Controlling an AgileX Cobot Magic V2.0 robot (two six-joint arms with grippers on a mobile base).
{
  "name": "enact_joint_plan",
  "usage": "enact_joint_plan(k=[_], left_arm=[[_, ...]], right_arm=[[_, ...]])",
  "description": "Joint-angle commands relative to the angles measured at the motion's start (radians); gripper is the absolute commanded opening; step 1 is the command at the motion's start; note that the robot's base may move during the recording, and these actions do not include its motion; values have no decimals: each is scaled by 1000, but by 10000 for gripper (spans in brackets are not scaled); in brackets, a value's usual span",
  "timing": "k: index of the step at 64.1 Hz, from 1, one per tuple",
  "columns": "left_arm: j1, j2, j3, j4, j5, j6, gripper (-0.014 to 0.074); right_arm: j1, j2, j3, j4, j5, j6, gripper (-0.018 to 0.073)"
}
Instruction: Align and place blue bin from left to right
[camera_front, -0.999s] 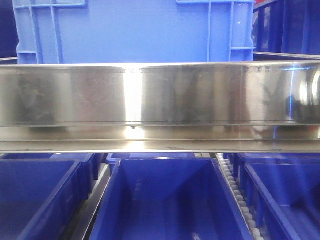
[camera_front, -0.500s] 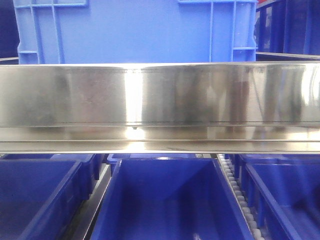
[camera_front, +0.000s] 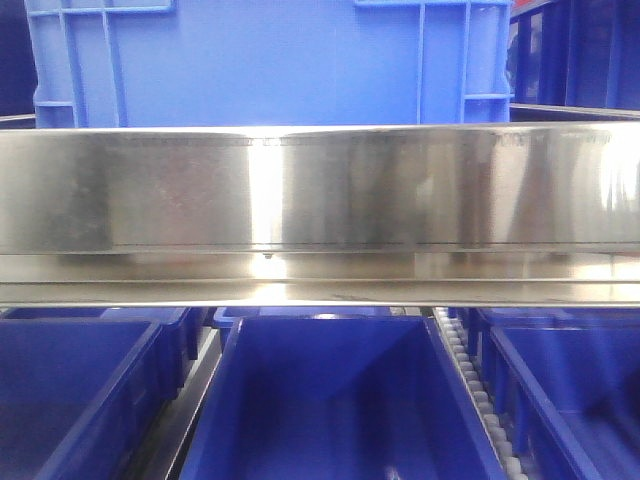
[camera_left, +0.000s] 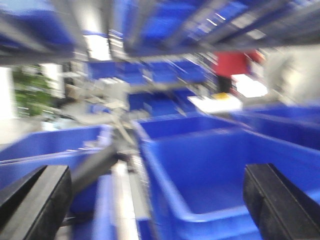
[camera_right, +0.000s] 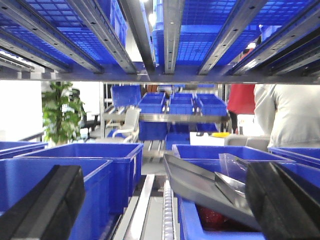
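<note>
Three blue bins lie side by side under a steel shelf beam (camera_front: 320, 190) in the front view: left (camera_front: 70, 390), middle (camera_front: 340, 400) and right (camera_front: 570, 390). Neither gripper shows there. The left wrist view is blurred by motion. In it my left gripper (camera_left: 157, 205) is open, its black fingers (camera_left: 35, 200) wide apart over the near rim of an empty blue bin (camera_left: 220, 170), holding nothing. My right gripper (camera_right: 165, 205) is open too, straddling the roller track (camera_right: 167, 210) between a blue bin (camera_right: 75, 170) on the left and a blue bin (camera_right: 220, 227) on the right.
A light blue crate (camera_front: 270, 60) stands on the shelf above the beam. The right-hand bin in the right wrist view holds grey metal plates (camera_right: 205, 187) and a clear bag (camera_right: 235, 167). Shelf rails (camera_right: 165, 35) run overhead. A person (camera_right: 285, 115) stands behind the rack.
Dark reflections at the right end of the steel beam have faded and shifted. The bins in the front view have not moved.
</note>
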Motion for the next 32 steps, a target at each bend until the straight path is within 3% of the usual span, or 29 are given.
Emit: enact_joint_plan(k=[1,7,12,24,32], left_arm=[[-81,87,-86,3,59,23,601],[-160,199,-195,3,139,23,601],[-190,292,-281,3,182,22,601],[-197,510,-492,3,263,-80,601],[-197,637,-614,17,342,-139,601]], right_arm=[[3,92,-97,-4,50,-13,558],[29,213,-214,9,134,-34,558],[76,300,-310,37,191,-78,558],[212,549,-543,42,340,-88,558],[255,714,-703,42,453,-88,558]])
